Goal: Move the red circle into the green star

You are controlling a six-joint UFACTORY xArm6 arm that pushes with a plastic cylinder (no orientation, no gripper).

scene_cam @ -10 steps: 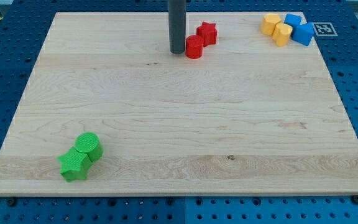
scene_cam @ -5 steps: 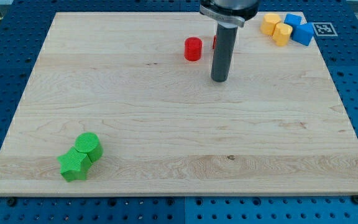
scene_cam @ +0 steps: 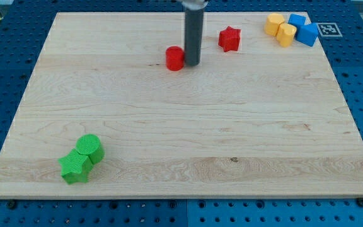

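Note:
The red circle lies on the wooden board near the view's top, left of centre. My tip stands right beside it, touching its right side. The green star lies at the view's bottom left, far from the red circle, pressed against a green circle just above and right of it. A red star lies to the right of my rod, apart from it.
Two yellow blocks and two blue blocks cluster at the board's top right corner. The wooden board sits on a blue pegboard table.
My tip swung from left of the red circle round to its right side. The red circle has slid left and down, and the red star has shifted right.

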